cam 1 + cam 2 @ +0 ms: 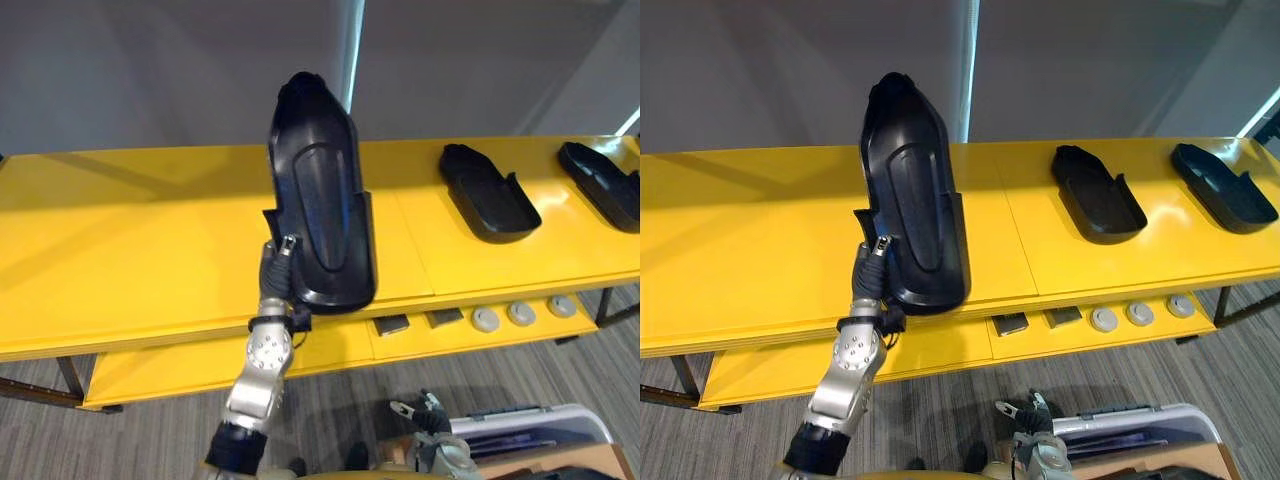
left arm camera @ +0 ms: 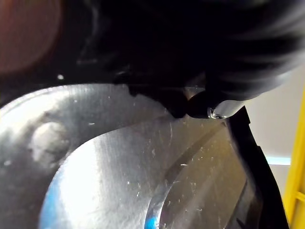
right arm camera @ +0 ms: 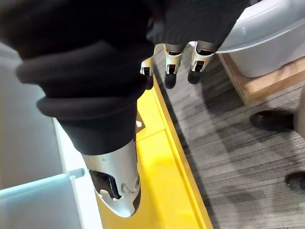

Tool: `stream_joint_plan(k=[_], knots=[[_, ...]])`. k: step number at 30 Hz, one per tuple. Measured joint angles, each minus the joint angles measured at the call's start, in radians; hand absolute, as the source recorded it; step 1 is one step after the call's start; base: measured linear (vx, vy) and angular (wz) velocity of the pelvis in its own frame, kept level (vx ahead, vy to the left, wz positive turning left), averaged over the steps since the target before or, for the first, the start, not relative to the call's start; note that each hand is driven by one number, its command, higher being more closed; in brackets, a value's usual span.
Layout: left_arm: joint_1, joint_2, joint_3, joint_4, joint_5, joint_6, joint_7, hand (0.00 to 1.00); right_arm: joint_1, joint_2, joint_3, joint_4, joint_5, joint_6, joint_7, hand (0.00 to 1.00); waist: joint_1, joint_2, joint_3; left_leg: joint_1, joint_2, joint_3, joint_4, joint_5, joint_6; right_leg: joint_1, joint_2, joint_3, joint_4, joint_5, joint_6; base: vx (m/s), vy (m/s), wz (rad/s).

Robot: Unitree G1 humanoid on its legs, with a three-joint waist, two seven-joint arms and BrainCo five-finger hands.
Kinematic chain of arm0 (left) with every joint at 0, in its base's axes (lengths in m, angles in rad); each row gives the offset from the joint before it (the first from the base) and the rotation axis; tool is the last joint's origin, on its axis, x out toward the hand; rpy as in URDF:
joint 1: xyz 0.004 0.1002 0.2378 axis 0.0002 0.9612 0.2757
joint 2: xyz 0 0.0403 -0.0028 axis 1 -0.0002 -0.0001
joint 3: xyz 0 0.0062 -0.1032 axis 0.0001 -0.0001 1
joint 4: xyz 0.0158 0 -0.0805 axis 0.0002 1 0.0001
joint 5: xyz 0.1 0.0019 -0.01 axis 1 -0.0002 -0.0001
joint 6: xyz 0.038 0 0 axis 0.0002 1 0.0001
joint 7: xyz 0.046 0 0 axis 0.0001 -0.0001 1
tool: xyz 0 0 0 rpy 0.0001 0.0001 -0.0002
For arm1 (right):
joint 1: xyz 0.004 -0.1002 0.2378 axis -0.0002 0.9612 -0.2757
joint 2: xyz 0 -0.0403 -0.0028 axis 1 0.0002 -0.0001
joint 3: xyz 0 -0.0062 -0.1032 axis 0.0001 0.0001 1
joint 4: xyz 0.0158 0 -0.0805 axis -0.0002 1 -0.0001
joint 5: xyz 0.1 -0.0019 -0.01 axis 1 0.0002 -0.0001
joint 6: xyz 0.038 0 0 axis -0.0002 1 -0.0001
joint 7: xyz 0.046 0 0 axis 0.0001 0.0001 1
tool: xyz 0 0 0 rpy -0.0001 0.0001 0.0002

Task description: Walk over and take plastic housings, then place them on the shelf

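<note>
A large black plastic housing (image 1: 322, 190) stands nearly upright over the yellow shelf (image 1: 130, 240), its lower end at the shelf's front edge. My left hand (image 1: 274, 268) grips the housing's lower left rim from below the shelf edge. In the left wrist view the housing's glossy inner face (image 2: 143, 181) sits right against the hand. Two more black housings (image 1: 490, 192) (image 1: 603, 183) lie flat on the shelf to the right. My right hand (image 3: 171, 67) hangs low at the bottom right, fingers straight and holding nothing.
The lower yellow shelf (image 1: 160, 370) carries grey round discs (image 1: 486, 319) and small dark blocks (image 1: 392, 325). A light grey plastic bin (image 1: 540, 425) on a wooden base stands on the grey floor at the bottom right. The top shelf's left half is bare.
</note>
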Motion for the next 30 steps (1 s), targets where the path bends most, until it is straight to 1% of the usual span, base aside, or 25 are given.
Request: stream_joint_plan(k=[1, 4, 7, 8, 9, 10, 12, 15, 18, 20, 22, 23, 24, 26, 28, 30], knots=[[-0.027, 0.004, 0.022, 0.036, 0.019, 0.012, 0.016, 1.0, 0.0, -0.001, 0.0, 0.0, 0.0, 0.0, 0.001, 0.0, -0.003, -0.001, 0.0, -0.006, -0.003, 0.003, -0.009, 0.012, 0.004, 0.0, 0.001, 0.01, -0.022, 0.021, 0.0, -0.12, 0.034, -0.1], [-0.038, 0.017, 0.063, 0.07, 0.025, 0.027, 0.039, 1.0, 0.001, -0.004, 0.0, 0.0, -0.001, 0.001, 0.003, 0.0, -0.016, 0.002, 0.001, -0.012, -0.008, 0.008, -0.021, 0.031, 0.0, -0.004, -0.001, 0.028, -0.041, 0.034, 0.008, -0.13, 0.017, -0.05], [-0.087, 0.028, 0.109, 0.138, 0.027, 0.038, 0.059, 1.0, 0.0, -0.012, 0.001, -0.006, -0.002, 0.001, 0.003, 0.0, -0.023, 0.003, 0.002, -0.024, -0.006, 0.006, -0.059, 0.057, -0.015, -0.033, 0.001, 0.029, -0.044, 0.046, 0.002, -0.11, -0.024, 0.0], [-0.115, 0.032, 0.127, 0.166, 0.027, 0.052, 0.064, 1.0, 0.0, -0.016, 0.001, -0.009, -0.002, 0.001, 0.004, 0.0, -0.027, 0.002, 0.003, -0.029, -0.005, 0.006, -0.078, 0.074, -0.015, -0.044, 0.003, 0.03, -0.053, 0.051, 0.005, -0.1, -0.044, -0.04], [-0.133, 0.041, 0.137, 0.184, 0.027, 0.065, 0.07, 1.0, 0.001, -0.018, 0.002, -0.009, -0.003, 0.001, 0.006, 0.0, -0.032, 0.002, 0.003, -0.031, -0.003, 0.006, -0.092, 0.085, -0.026, -0.05, 0.005, 0.032, -0.062, 0.057, 0.007, -0.11, -0.054, -0.07], [-0.14, 0.045, 0.138, 0.187, 0.027, 0.072, 0.075, 1.0, 0.001, -0.019, 0.003, -0.009, -0.004, 0.001, 0.009, 0.0, -0.035, 0.002, 0.003, -0.032, -0.002, 0.007, -0.098, 0.087, -0.028, -0.054, 0.006, 0.033, -0.062, 0.057, 0.008, -0.07, -0.042, -0.02], [-0.151, 0.06, 0.15, 0.188, 0.029, 0.077, 0.076, 1.0, 0.001, -0.022, 0.003, -0.01, -0.013, 0.001, 0.024, 0.0, -0.053, 0.0, 0.006, -0.03, 0.003, 0.007, -0.119, 0.097, -0.035, -0.056, 0.011, 0.032, -0.071, 0.06, 0.012, -0.02, -0.018, 0.01], [-0.234, 0.057, 0.162, 0.238, 0.043, 0.098, 0.077, 1.0, 0.01, -0.029, 0.021, -0.037, -0.013, -0.001, 0.027, 0.0, -0.053, -0.002, 0.015, -0.047, 0.007, 0.005, -0.125, 0.099, -0.038, -0.077, 0.017, 0.039, -0.075, 0.062, 0.013, -0.01, -0.01, -0.04], [-0.317, 0.061, 0.176, 0.28, 0.062, 0.114, 0.077, 1.0, 0.01, -0.029, 0.025, -0.051, -0.02, -0.004, 0.04, 0.0, -0.055, -0.001, 0.031, -0.05, 0.011, 0.005, -0.144, 0.109, -0.049, -0.098, 0.021, 0.045, -0.063, 0.066, 0.013, 0.02, 0.014, -0.07], [-0.361, 0.063, 0.18, 0.3, 0.063, 0.118, 0.077, 1.0, 0.01, -0.03, 0.026, -0.06, -0.02, -0.006, 0.042, 0.0, -0.055, -0.001, 0.042, -0.056, 0.014, 0.006, -0.144, 0.118, -0.047, -0.108, 0.024, 0.046, -0.057, 0.067, 0.009, 0.05, 0.038, -0.07], [-0.397, 0.063, 0.184, 0.307, 0.064, 0.119, 0.077, 1.0, 0.011, -0.03, 0.026, -0.084, -0.02, -0.007, 0.042, 0.0, -0.065, -0.002, 0.062, -0.06, 0.014, 0.009, -0.144, 0.118, -0.047, -0.113, 0.024, 0.048, -0.055, 0.075, -0.002, 0.06, 0.059, -0.06], [-0.405, 0.064, 0.186, 0.312, 0.064, 0.119, 0.078, 1.0, 0.011, -0.03, 0.026, -0.086, -0.02, -0.008, 0.042, 0.0, -0.066, -0.002, 0.063, -0.065, 0.014, 0.01, -0.144, 0.118, -0.047, -0.12, 0.024, 0.05, -0.052, 0.075, -0.003, 0.06, 0.068, -0.1], [-0.429, 0.064, 0.192, 0.337, 0.064, 0.12, 0.079, 0.0, 0.01, -0.03, 0.027, -0.089, -0.02, -0.013, 0.042, 0.0, -0.069, -0.002, 0.063, -0.075, 0.013, 0.013, -0.143, 0.122, -0.042, -0.133, 0.024, 0.052, -0.047, 0.076, -0.004, 0.06, 0.074, -0.1], [-0.448, 0.066, 0.205, 0.356, 0.066, 0.128, 0.086, 0.0, 0.01, -0.03, 0.032, -0.089, -0.02, -0.014, 0.042, 0.0, -0.078, -0.003, 0.066, -0.077, 0.013, 0.018, -0.143, 0.122, -0.042, -0.14, 0.023, 0.056, -0.039, 0.071, -0.01, 0.06, 0.077, -0.06], [-0.474, 0.067, 0.208, 0.368, 0.066, 0.132, 0.102, 0.0, 0.012, -0.03, 0.033, -0.089, -0.02, -0.015, 0.041, 0.0, -0.078, -0.001, 0.067, -0.075, 0.012, 0.021, -0.143, 0.122, -0.042, -0.141, 0.023, 0.062, -0.034, 0.068, -0.014, 0.06, 0.068, -0.03], [-0.514, 0.068, 0.211, 0.384, 0.066, 0.136, 0.11, 0.0, 0.009, -0.03, 0.043, -0.098, -0.019, -0.021, 0.039, 0.0, -0.078, -0.003, 0.087, -0.073, 0.012, 0.021, -0.143, 0.122, -0.042, -0.145, 0.021, 0.069, -0.018, 0.062, -0.022, 0.05, 0.086, 0.0]])
